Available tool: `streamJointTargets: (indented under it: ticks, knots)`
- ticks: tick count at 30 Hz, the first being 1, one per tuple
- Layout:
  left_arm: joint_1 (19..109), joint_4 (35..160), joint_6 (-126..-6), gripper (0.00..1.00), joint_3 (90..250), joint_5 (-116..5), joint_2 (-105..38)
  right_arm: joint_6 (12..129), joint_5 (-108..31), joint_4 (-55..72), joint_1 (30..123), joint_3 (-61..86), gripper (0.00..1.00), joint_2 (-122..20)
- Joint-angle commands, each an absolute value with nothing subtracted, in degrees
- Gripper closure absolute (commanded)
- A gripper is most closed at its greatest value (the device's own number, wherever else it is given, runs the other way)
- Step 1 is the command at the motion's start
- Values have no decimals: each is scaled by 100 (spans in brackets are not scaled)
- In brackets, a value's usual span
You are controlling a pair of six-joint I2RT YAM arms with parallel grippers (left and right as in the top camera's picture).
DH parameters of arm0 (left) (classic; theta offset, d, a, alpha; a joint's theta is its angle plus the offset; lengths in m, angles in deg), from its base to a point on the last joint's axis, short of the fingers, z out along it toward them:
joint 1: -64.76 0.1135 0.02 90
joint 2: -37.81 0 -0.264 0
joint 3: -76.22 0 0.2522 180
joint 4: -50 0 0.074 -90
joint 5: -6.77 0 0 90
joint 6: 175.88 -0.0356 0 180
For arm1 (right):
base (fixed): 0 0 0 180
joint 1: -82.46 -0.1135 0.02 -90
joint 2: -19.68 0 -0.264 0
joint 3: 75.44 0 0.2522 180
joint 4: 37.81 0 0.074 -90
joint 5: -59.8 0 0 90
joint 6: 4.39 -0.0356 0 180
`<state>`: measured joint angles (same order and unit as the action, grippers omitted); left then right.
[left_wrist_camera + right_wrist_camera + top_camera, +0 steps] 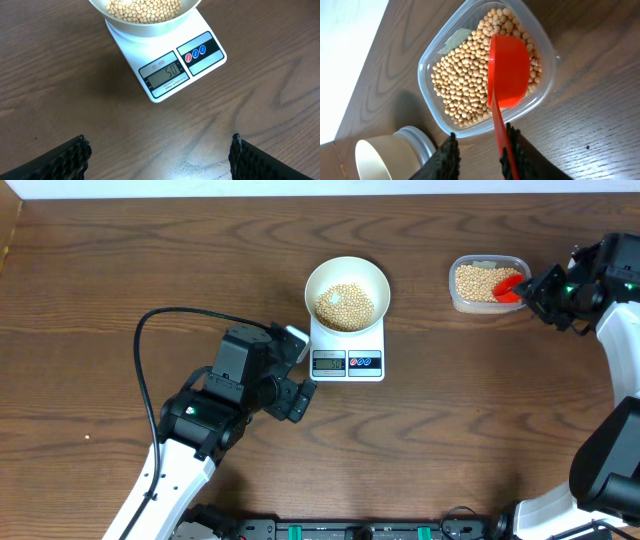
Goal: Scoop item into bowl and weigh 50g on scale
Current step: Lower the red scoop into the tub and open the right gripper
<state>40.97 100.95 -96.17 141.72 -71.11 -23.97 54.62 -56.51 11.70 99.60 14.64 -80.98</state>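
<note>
The white bowl [346,264] holds pale beans [346,304] and stands on the white scale [347,362]. In the left wrist view the scale [170,75] reads 50 under the bowl [150,29]. My left gripper [160,155] is open and empty, well above the table in front of the scale. My right gripper [481,150] is open at the clear tub [427,75] of beans [465,80]. A red scoop [509,70] lies on the beans. Its handle rests against one finger, and the other finger stands apart from it.
The clear tub [456,290] sits at the back right of the wooden table, with the red scoop [508,288] at its right end. The left arm's black cable [150,350] loops over the table at the left. The bowl [370,157] shows at the right wrist view's lower left.
</note>
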Motion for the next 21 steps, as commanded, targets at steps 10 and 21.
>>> streamJointTargets:
  ticks: [10,21]
  knots:
    - [4079,10100,-9584,9,14148,-7041,-2392,5462,-5085,1825,10137,1422,47,-8074]
    - [4079,10100,-9584,9,14148,-7041,-2392,6020,-4973,1825,10139,1422,36,-8074]
